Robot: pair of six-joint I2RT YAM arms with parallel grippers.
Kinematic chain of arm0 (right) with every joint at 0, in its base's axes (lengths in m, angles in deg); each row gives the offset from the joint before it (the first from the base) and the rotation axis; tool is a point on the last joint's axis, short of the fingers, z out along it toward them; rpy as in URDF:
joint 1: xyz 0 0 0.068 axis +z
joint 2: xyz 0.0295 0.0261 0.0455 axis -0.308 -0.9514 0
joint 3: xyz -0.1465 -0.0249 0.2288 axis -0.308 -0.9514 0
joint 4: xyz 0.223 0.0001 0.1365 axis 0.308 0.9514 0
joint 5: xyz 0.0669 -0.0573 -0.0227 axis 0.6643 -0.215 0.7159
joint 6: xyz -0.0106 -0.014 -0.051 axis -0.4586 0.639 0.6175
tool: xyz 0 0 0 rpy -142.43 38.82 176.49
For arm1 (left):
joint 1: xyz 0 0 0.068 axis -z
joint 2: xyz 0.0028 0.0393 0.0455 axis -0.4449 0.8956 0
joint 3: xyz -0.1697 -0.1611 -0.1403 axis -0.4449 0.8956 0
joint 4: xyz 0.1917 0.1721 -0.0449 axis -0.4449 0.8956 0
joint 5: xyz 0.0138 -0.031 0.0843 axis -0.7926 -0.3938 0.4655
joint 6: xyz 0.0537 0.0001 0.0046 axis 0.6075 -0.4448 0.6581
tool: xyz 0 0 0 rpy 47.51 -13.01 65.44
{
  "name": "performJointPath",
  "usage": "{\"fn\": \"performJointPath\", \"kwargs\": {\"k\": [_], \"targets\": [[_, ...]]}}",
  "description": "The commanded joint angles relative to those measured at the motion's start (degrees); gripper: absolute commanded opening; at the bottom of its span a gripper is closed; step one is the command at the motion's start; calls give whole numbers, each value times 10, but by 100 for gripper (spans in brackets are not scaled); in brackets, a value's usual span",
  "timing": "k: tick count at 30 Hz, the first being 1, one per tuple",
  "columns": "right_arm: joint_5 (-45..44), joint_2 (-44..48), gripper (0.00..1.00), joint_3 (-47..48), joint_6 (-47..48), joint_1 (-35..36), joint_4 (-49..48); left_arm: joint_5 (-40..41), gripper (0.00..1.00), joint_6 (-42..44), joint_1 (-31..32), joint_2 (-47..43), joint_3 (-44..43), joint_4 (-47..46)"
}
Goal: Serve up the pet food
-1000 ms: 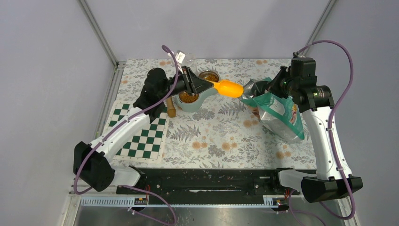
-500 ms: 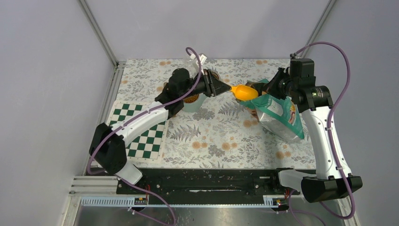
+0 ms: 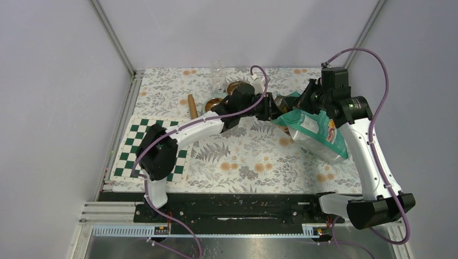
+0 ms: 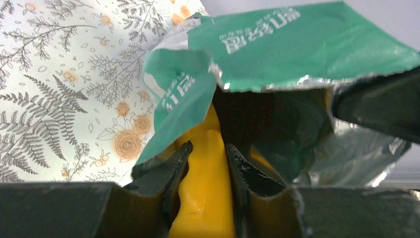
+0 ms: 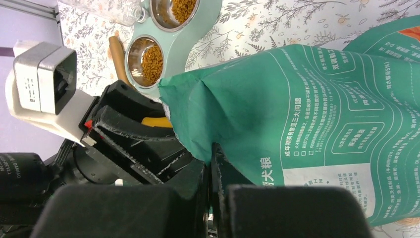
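One teal bag (image 5: 307, 99) bears white Chinese print; left pincer (image 4: 208, 148) grips scoop (image 4: 205, 203).

The bag (image 3: 318, 135) lies on the desk's (image 3: 243, 156) right side, with the scoop (image 4: 208, 193) reaching into its mouth. Left of it sits the twin-bowl feeder (image 5: 198, 25), pet food (image 5: 151, 62) in both bowls. The chessboard mat (image 3: 135, 151) lies far left.

The bag (image 4: 307, 44) is smooth teal film outside and crinkled, shiny silver foil inside. The scoop (image 4: 205, 198) is smooth, glossy orange plastic. The bowls (image 5: 133, 55) are polished metal; the kibble (image 5: 152, 64) in them looks matt and grainy.
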Motion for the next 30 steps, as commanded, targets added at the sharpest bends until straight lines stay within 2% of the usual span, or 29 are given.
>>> {"fn": "performJointPath", "kwargs": {"k": [1, 8, 12, 20, 24, 30], "targets": [[20, 15, 0, -2, -24, 10, -94, 41, 0, 35, 8, 21, -45, -1], [21, 14, 0, -11, -26, 11, -100, 111, 0, 56, 37, 84, -84, 29], [24, 11, 0, -12, -28, 13, -100, 117, 0, 49, 50, 118, -106, 49], [32, 8, 0, -22, -35, 16, -107, -33, 0, -18, 49, 172, -136, -24], [32, 9, 0, -19, -37, 16, -106, -82, 0, -63, 44, 190, -154, -44], [29, 7, 0, -17, -36, 16, -105, -140, 0, -158, 33, 202, -133, -150]]}}
